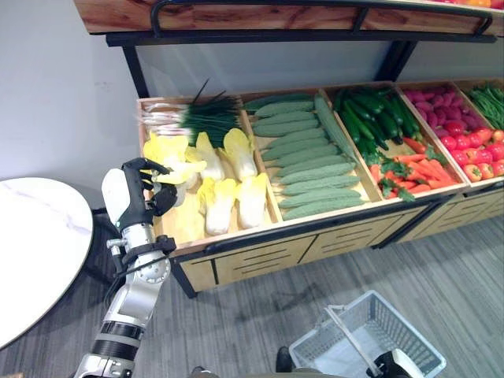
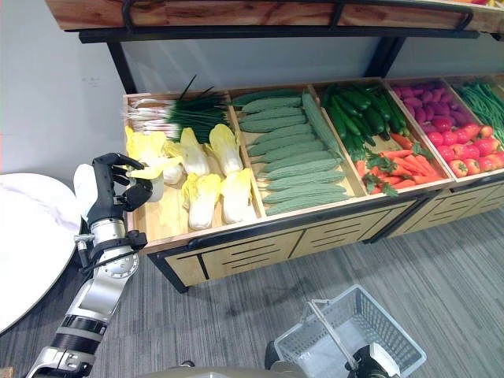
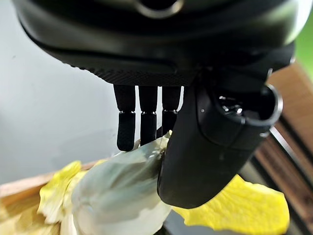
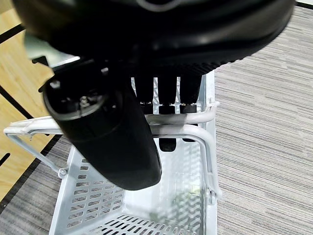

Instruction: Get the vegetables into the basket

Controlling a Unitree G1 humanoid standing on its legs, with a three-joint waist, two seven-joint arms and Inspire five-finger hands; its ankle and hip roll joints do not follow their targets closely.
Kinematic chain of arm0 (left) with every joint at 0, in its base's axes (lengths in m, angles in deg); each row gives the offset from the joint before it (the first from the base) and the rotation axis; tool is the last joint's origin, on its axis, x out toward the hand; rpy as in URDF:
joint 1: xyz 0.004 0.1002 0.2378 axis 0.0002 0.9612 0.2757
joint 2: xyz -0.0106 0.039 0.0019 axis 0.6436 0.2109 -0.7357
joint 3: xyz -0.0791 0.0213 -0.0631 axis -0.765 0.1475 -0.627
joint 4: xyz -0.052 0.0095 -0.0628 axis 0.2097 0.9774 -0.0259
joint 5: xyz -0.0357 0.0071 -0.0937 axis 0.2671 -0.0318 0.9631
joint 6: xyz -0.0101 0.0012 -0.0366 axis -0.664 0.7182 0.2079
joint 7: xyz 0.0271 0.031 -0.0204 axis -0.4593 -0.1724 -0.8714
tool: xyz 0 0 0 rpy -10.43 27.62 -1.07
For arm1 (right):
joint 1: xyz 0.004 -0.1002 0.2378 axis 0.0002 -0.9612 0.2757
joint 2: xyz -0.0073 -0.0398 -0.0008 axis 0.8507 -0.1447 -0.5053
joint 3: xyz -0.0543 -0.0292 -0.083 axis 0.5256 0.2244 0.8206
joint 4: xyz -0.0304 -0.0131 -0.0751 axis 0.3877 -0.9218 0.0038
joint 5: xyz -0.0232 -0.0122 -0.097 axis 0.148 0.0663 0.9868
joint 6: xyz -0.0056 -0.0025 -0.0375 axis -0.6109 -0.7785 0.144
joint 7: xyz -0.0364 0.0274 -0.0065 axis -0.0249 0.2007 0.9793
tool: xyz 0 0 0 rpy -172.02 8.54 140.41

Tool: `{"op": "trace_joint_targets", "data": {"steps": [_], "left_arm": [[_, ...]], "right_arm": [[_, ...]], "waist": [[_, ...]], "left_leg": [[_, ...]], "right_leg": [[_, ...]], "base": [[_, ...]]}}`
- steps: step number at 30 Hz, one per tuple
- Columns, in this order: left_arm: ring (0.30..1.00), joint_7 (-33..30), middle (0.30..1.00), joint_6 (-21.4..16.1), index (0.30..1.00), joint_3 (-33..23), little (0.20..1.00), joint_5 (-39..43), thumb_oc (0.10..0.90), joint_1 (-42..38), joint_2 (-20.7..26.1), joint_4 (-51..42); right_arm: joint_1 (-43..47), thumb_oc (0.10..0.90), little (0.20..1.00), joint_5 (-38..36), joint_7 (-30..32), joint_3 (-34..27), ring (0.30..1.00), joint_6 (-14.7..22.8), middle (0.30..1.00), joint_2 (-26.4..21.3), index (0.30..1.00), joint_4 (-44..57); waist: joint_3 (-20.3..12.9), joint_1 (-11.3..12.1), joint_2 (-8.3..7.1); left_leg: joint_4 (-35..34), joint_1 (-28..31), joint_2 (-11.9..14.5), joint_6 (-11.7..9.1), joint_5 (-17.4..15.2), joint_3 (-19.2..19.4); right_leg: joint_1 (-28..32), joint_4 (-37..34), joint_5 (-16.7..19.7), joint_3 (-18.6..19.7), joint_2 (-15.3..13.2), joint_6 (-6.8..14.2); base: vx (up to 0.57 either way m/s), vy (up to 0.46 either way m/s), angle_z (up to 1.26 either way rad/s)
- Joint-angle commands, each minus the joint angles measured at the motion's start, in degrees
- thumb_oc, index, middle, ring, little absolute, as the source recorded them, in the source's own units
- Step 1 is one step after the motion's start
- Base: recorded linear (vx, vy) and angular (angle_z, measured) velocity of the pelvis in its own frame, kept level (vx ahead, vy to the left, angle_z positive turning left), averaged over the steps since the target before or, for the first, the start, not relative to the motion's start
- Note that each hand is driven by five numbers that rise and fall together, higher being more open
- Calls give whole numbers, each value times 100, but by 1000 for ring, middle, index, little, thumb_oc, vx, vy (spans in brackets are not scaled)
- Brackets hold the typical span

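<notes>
Fingers [image 3: 148, 128] and thumb of my left hand [image 1: 140, 197] were curled round a yellow-leafed cabbage [image 3: 117, 191] at the left front of the leftmost crate [image 1: 183, 246]. I judged a firm hold on the pale stem best, lifting clear before swinging towards the basket [image 1: 370, 335]. My right hand [image 4: 146, 93] had its fingers hooked over the basket handle [image 4: 188, 131]. How far the left fingers wrapped behind the cabbage was hidden.

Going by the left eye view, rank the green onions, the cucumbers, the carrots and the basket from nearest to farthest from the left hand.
1. Green onions: back of the same leftmost crate where the left hand grips a yellow cabbage.
2. Cucumbers: two crates to the right.
3. Carrots and basket, on the floor and held by the right hand: too close to call.
</notes>
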Motion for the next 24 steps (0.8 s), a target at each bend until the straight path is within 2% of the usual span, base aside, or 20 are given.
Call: {"op": "trace_joint_targets", "data": {"steps": [1, 3, 4, 5, 9, 15, 24], "left_arm": [[300, 443, 300, -1013, 300, -174, 300, 663, 400, -416, 318, -807], [300, 1169, 300, -1528, 300, -167, 300, 2569, 400, -204, 174, -929], [300, 1709, 300, -1669, 300, -119, 300, 3719, 400, -107, 50, -858], [300, 2128, 300, -1658, 300, -75, 300, 4522, 400, -33, -40, -754], [300, 2976, 300, -1566, 300, 65, 300, 5902, 400, 141, -273, -523], [300, 3494, 300, -1561, 300, 73, 300, 6510, 400, 284, -398, -308], [300, 3705, 300, -1502, 300, 281, 300, 6625, 400, 203, -353, -389]], "right_arm": [[224, 400, 300, -210, 100, -105, 300, 68, 300, -149, 300, -185], [205, 400, 300, -244, 20, -143, 300, 5, 300, -200, 300, -162], [205, 400, 300, -247, -56, -170, 300, -50, 300, -234, 300, -174], [222, 400, 300, -227, -138, -164, 300, -93, 300, -255, 300, -146], [202, 400, 300, -147, -382, -187, 300, -108, 300, -265, 300, -93], [218, 400, 300, -128, -497, -239, 300, -67, 300, -169, 300, -181], [193, 400, 300, -146, -537, -272, 300, -65, 300, -136, 300, -274]], "waist": [[-46, 21, -86], [-39, 16, -72], [-38, 19, -55], [-54, 11, -55], [-85, -1, -69], [-77, 5, -93], [-112, -15, -109]], "left_leg": [[1, -116, -5, -47, -147, -476], [1, -120, -18, -42, -132, -489], [1, -102, -28, -38, -142, -490], [1, -129, -43, -35, -116, -486], [1, -131, -65, -23, -124, -495], [1, -98, -116, 20, -158, -486], [1, -51, -146, 40, -189, -458]], "right_leg": [[161, 64, 60, -372, -352, 377], [165, 58, 88, -380, -368, 379], [180, 62, 82, -384, -379, 388], [155, 56, 117, -377, -392, 381], [151, 56, 138, -366, -426, 386], [145, 83, 143, -301, -461, 392], [155, 93, 154, -309, -497, 408]], "base": [[-37, 22, 6], [-41, 27, 8], [-45, 28, 11], [-22, 31, 11], [-9, 10, 3], [0, 12, 0], [0, 5, 0]]}}
